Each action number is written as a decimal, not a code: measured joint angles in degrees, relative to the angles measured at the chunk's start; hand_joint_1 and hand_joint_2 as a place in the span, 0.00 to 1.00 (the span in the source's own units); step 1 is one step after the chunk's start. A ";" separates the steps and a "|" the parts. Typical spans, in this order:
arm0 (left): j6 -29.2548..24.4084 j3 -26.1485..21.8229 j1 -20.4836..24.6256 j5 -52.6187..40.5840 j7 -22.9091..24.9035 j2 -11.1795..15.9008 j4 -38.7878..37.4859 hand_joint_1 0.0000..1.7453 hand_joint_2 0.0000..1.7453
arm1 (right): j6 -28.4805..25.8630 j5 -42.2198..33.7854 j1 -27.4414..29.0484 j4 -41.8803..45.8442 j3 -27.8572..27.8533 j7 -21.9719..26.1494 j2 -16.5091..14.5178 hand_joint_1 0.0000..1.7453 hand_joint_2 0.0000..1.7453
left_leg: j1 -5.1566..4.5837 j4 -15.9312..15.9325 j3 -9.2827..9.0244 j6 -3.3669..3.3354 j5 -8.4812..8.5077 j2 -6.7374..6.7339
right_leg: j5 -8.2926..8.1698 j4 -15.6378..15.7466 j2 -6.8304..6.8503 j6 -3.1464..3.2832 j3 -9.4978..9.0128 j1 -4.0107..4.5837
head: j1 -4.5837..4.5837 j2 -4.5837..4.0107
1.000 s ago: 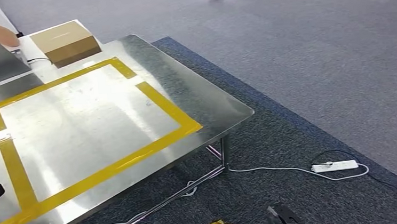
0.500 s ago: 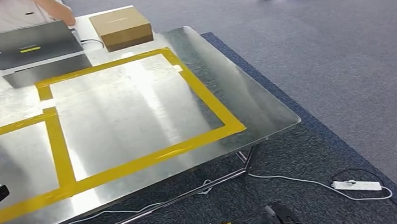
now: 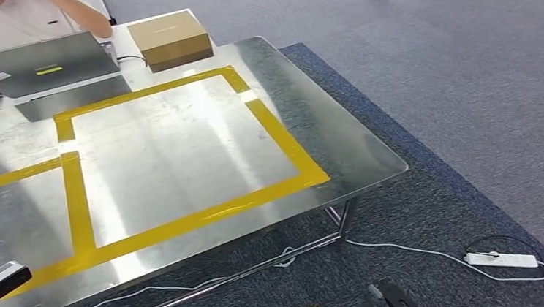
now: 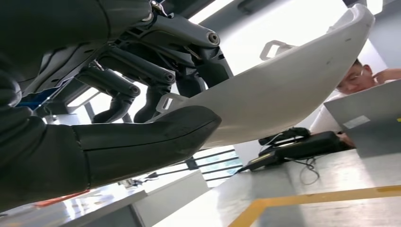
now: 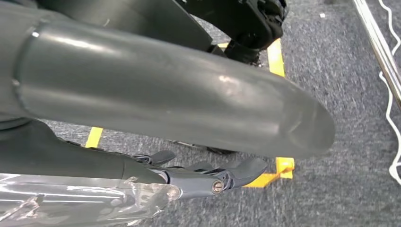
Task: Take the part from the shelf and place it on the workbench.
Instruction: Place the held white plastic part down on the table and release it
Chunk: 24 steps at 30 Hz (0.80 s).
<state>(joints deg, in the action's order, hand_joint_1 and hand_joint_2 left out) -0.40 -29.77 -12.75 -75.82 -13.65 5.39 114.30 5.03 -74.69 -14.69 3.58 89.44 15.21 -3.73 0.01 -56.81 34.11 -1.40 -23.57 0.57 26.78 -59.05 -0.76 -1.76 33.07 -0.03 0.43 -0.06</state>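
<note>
While the part (image 4: 283,90) is off the shelf and in the left hand (image 4: 142,104), it is not yet set down, so the fetching half of the task looks done and the placing half is left. From the left wrist, the part is a white curved moulded shell with small loop tabs, held up in the air above the worktop (image 3: 181,153).

Left hand: thumb under the shell, dark fingers (image 4: 123,82) curled over its upper side, clamped on it. Grip sits near one end; most of the shell sticks out beyond the hand.

In the head view, a sliver of white at the left edge, over the worktop, may be the part's tip; too little shows to be sure.

Worktop: bright steel, marked with yellow tape (image 3: 275,135) into rectangular bays. The near bay is bare metal, a likely spot for the part, by my judgement.

Right hand (image 5: 208,177): hangs low over grey carpet (image 5: 340,118), fingers lying fairly straight and close together, holding nothing, touching nothing I can see.

At the far end of the worktop: a laptop (image 3: 38,65), a cardboard box (image 3: 170,38), and a person seated behind them. On the floor by the bench leg, a white power strip (image 3: 501,259) on its cable.
</note>
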 joint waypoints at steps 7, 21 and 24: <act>-0.53 1.67 -1.90 1.06 -0.49 2.14 -0.90 0.91 1.00 | -0.30 0.00 0.06 0.56 -0.07 0.84 0.32 0.00 0.00 | 0.20 0.61 -0.08 2.67 0.26 0.00 | 0.06 -0.06 0.12 0.46 0.13 0.14 | -0.04 0.01; 1.11 2.13 -3.37 2.30 -1.59 2.32 -1.36 0.91 1.00 | -1.59 0.00 0.31 0.63 -0.06 0.57 0.90 0.00 0.00 | 2.09 2.62 -1.97 2.99 0.59 -0.09 | 1.14 -3.86 0.16 -3.70 1.72 -1.50 | -0.59 0.00; 1.59 2.15 -3.52 3.05 -2.34 2.49 -1.39 0.91 1.00 | -1.64 -0.01 0.13 0.68 -0.03 0.46 0.73 0.00 0.00 | 2.07 0.73 -1.19 4.18 -0.37 0.00 | 0.57 -0.43 -0.67 -2.60 -0.22 -1.88 | -0.62 0.01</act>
<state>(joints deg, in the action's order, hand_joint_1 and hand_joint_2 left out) 1.19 -27.63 -16.26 -72.77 -16.00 7.87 112.91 3.39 -74.69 -14.57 4.26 89.41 15.67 -3.00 2.08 -56.07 32.93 2.78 -23.94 0.57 27.36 -59.48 -1.44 -4.36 32.86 -1.91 -0.19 -0.05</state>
